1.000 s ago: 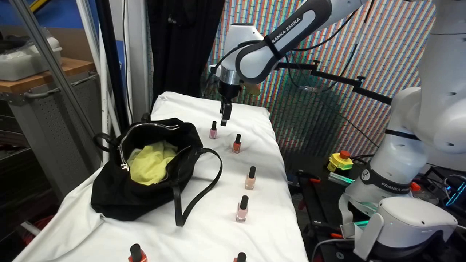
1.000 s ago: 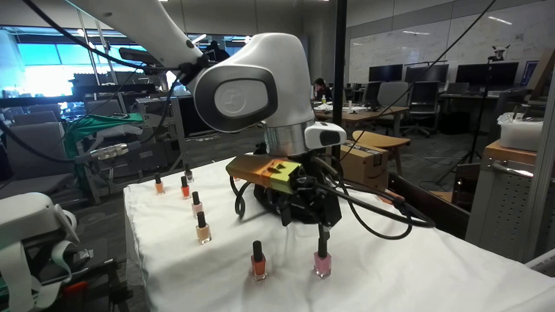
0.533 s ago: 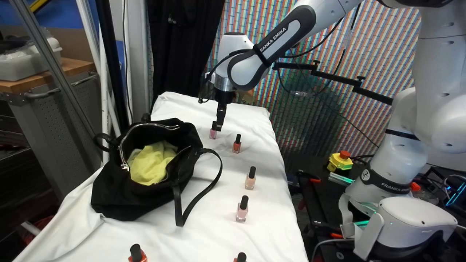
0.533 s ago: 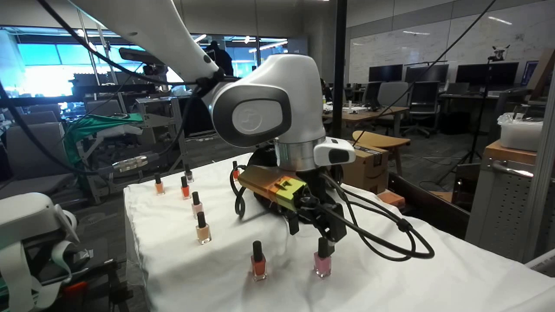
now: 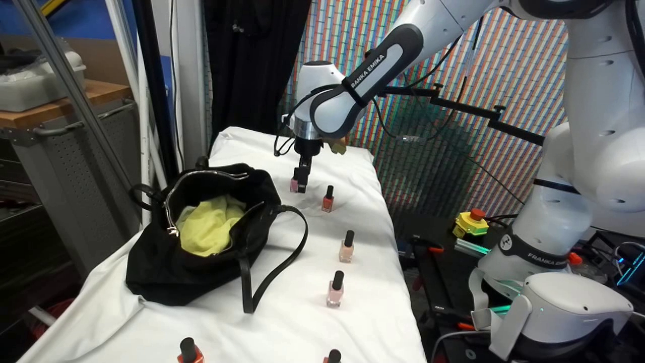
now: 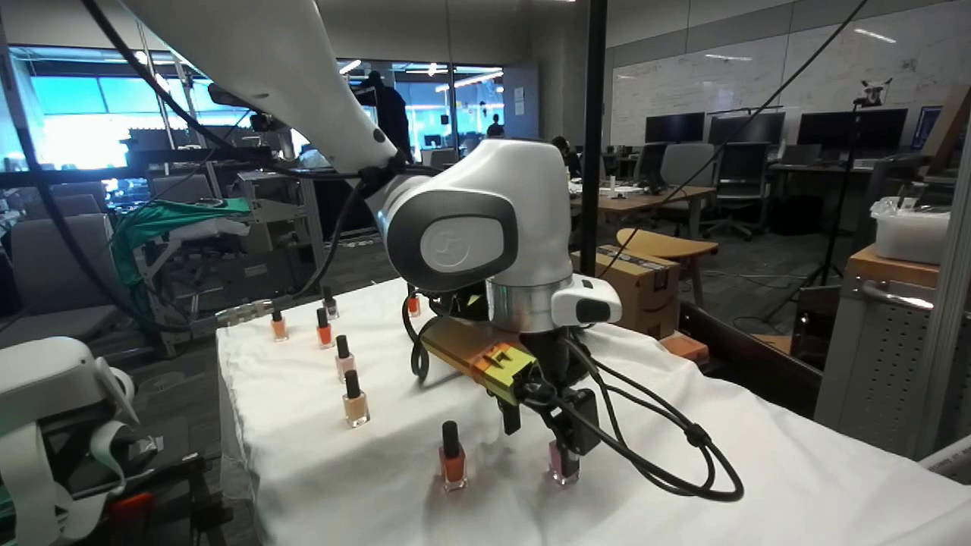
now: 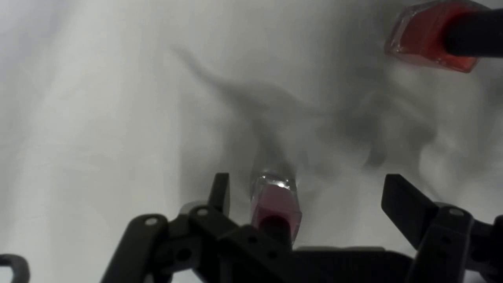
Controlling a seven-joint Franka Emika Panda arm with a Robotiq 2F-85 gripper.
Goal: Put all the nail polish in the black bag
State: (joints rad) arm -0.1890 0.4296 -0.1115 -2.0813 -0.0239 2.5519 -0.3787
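- Gripper (image 7: 308, 192): single, jaws wide, nothing held.
- Pink nail polish (image 7: 276, 204): standing on white cloth (image 7: 118, 98), long axis vertical, between the jaws, off-centre toward the wrist view's left.
- Red nail polish (image 7: 426, 39): upright, outside the jaws.
- Black bag (image 5: 186, 275): open-topped, same cloth, farther off.

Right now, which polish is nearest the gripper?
The mauve-pink polish: in the wrist view, only it shows between the jaws of the open gripper.

Pink bottle (image 7: 276, 206) partly behind tool (image 7: 306, 190), red bottle (image 7: 440, 37) cropped
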